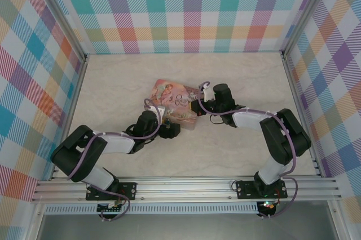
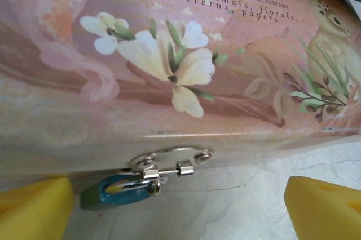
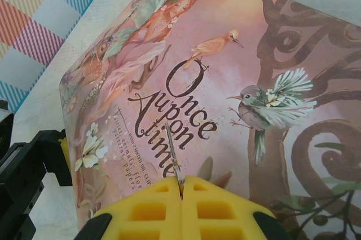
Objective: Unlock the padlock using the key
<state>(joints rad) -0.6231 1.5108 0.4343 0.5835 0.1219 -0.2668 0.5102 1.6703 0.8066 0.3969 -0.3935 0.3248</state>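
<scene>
Sitting inside spread left claw (image 2: 179,206): padlock (image 2: 115,190)

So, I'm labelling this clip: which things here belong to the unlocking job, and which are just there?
Job: padlock; key, pinched in the right gripper; left gripper, open near the padlock.
Just there: pink tin the padlock hangs on; table.

A pale, marbled tabletop (image 1: 113,82) lies under soft, even light. Plaid walls (image 1: 192,9) in pink, teal, orange and purple rise on its left, far and right sides. A ribbed aluminium rail (image 1: 186,186) runs along its near edge, and slim metal posts (image 1: 58,14) stand at its far corners.
</scene>
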